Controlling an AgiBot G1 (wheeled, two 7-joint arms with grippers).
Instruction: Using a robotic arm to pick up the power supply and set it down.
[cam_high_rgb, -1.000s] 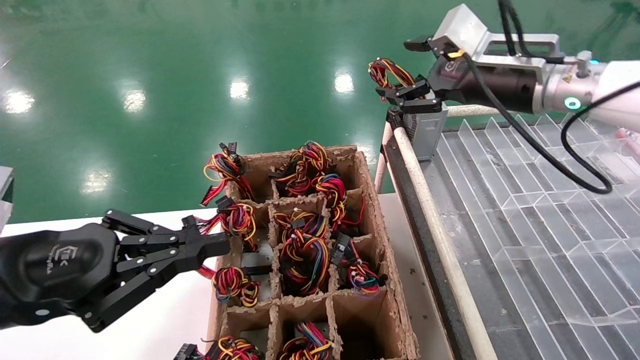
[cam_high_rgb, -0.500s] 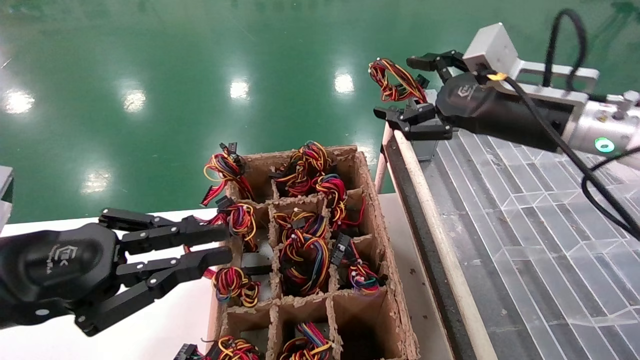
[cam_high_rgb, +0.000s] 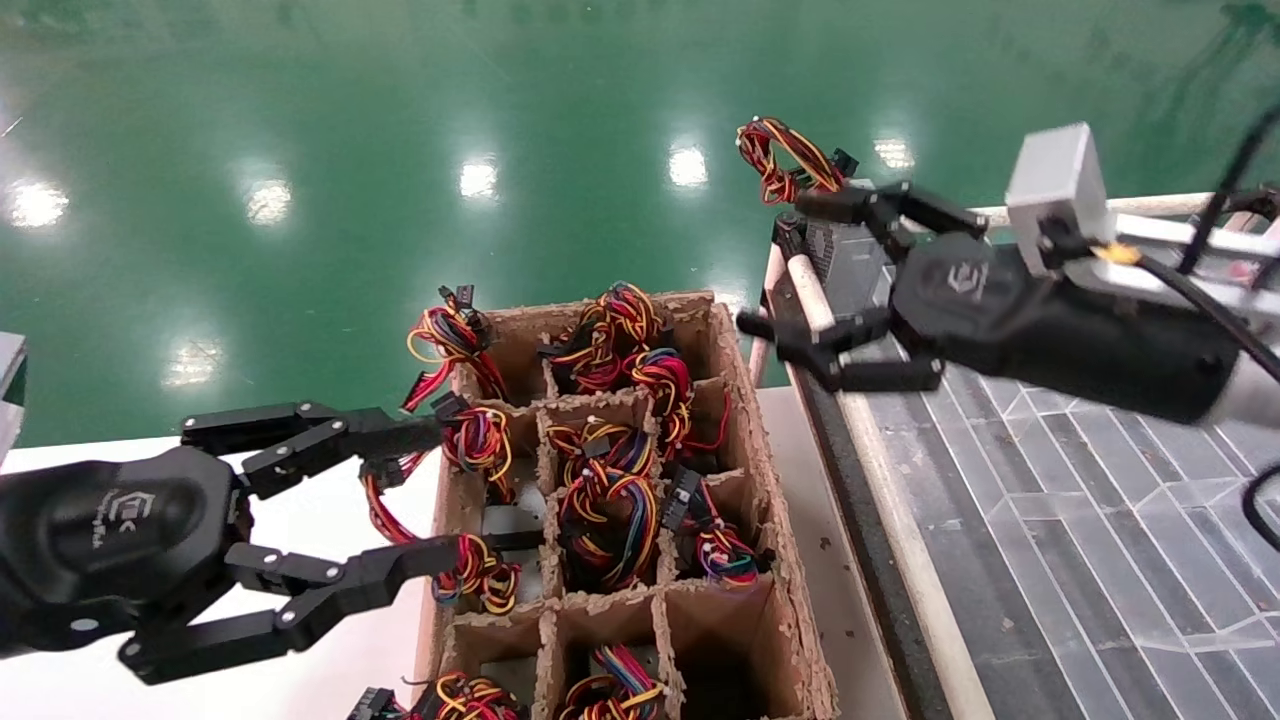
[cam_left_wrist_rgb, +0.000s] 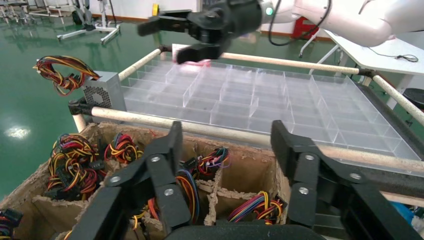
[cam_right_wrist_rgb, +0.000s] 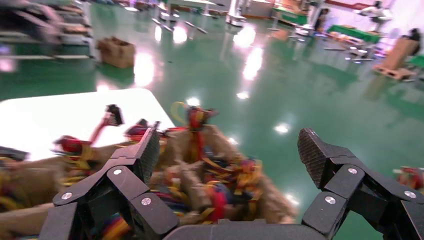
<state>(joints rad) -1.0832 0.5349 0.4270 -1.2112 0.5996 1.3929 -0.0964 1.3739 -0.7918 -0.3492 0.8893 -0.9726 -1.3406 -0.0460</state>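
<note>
The power supply (cam_high_rgb: 851, 263) is a small grey box with a perforated side. It stands at the far left corner of the clear divided tray (cam_high_rgb: 1060, 480), with its red, yellow and black wire bundle (cam_high_rgb: 786, 160) sticking up. The left wrist view also shows the power supply (cam_left_wrist_rgb: 102, 92). The robotic arm's right gripper (cam_high_rgb: 778, 266) is open, its fingers spread with nothing between them, clear of the box; the same gripper (cam_left_wrist_rgb: 161, 42) hangs above the tray. My left gripper (cam_high_rgb: 445, 492) is open beside the cardboard crate (cam_high_rgb: 745, 420), holding nothing.
The cardboard crate's cells hold several more units with coloured wire bundles (cam_high_rgb: 610, 510). A padded rail (cam_high_rgb: 880, 470) runs between the crate and the tray. The white table (cam_high_rgb: 330, 680) lies under my left arm, and green floor lies beyond.
The right gripper opened, let go of the power supply and drew back nearer, leaving the box on the tray corner. The left gripper opened partway.
</note>
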